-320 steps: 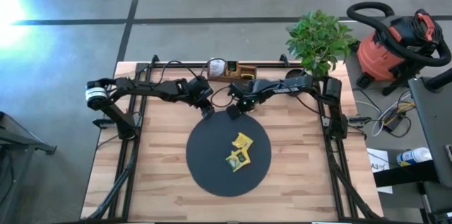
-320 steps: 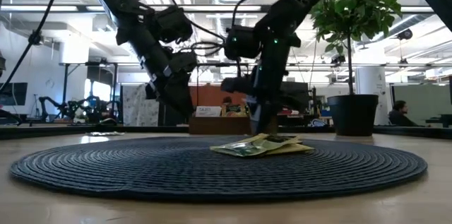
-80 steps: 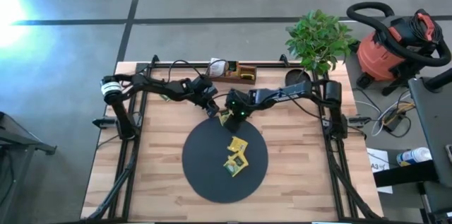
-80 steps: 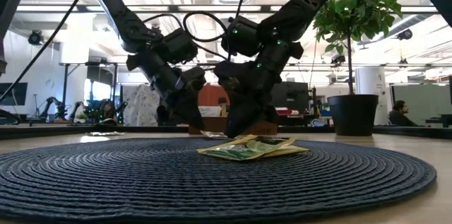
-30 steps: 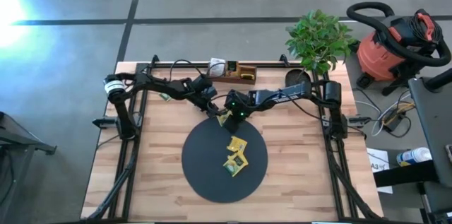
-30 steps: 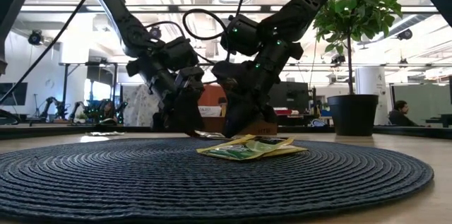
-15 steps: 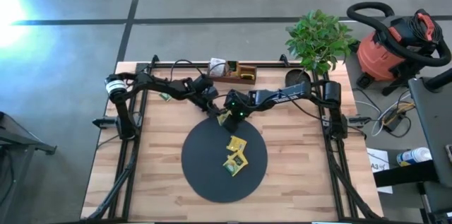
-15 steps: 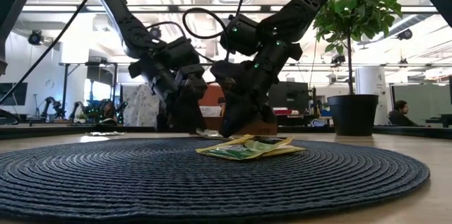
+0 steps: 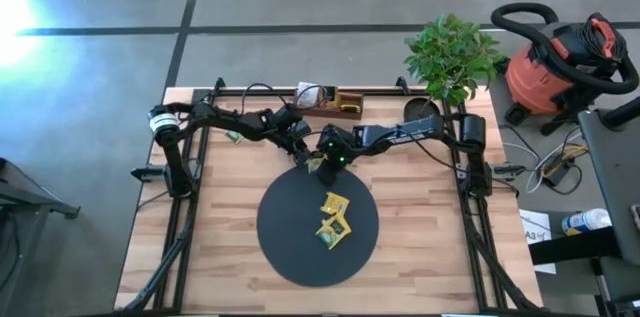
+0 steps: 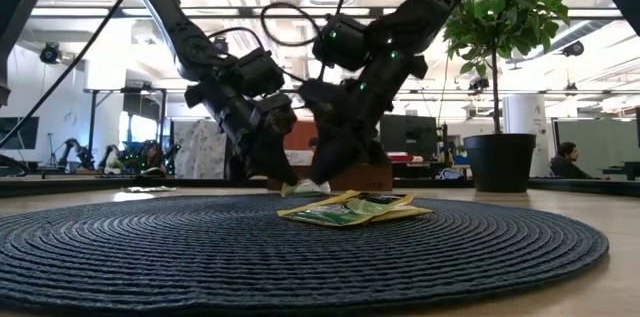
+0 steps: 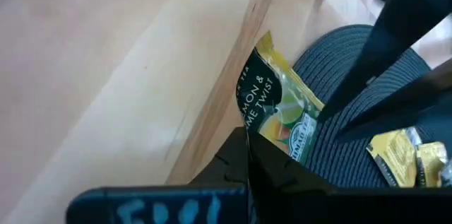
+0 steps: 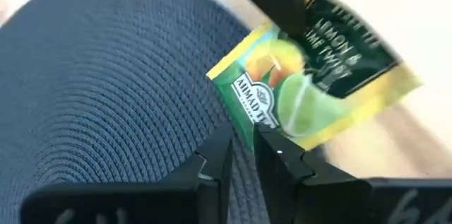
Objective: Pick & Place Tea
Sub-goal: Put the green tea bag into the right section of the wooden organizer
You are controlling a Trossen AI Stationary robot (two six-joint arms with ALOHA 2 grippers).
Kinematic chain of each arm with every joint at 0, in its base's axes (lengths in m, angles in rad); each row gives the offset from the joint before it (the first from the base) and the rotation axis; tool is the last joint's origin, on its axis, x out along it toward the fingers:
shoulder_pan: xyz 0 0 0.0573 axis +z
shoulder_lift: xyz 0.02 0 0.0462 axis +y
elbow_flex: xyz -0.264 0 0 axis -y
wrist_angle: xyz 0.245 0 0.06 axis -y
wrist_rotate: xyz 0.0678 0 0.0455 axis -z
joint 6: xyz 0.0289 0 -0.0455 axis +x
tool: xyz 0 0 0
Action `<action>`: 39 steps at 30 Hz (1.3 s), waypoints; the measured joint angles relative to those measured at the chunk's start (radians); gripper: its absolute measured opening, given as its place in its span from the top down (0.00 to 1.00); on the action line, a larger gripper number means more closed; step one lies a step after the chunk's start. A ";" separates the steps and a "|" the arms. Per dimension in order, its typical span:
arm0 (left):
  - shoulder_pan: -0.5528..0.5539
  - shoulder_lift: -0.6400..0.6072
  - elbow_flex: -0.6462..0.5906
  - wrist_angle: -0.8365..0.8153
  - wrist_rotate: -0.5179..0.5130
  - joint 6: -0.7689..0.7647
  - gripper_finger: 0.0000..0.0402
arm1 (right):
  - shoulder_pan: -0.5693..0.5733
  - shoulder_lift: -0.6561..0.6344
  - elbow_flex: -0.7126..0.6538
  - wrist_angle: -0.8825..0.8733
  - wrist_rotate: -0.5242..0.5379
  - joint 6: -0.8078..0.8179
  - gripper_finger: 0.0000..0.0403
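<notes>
Surface (image 9: 420, 247) is carrying the black mat (image 9: 290, 247), both arms converging at its far edge. Left gripper (image 9: 305, 155), spread a second ago, is now pinching the green-yellow tea packet (image 11: 279, 114); right gripper (image 9: 322, 163) has just let go of it: a handover, I judge. Wrist views are showing the left grip and the right fingers parted; the high view is showing spare packets (image 9: 334, 222) mid-mat.

Bright ceiling lights; floor glare; wrist views blurred

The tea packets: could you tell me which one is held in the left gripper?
The lemon-lime packet at the black mat's far edge, pinched by the left gripper; the others lie loose mid-mat.
</notes>
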 joint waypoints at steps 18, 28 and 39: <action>-0.038 -0.204 0.008 -0.022 -0.184 0.362 1.00 | -0.083 -0.222 0.047 -0.281 0.144 -0.435 0.85; -0.074 -0.213 0.016 -0.048 -0.229 0.433 1.00 | -0.083 -0.222 0.167 -0.318 0.168 -0.611 0.85; -0.080 -0.213 0.079 -0.046 -0.270 0.480 1.00 | -0.072 -0.201 0.210 -0.388 0.162 -0.649 0.68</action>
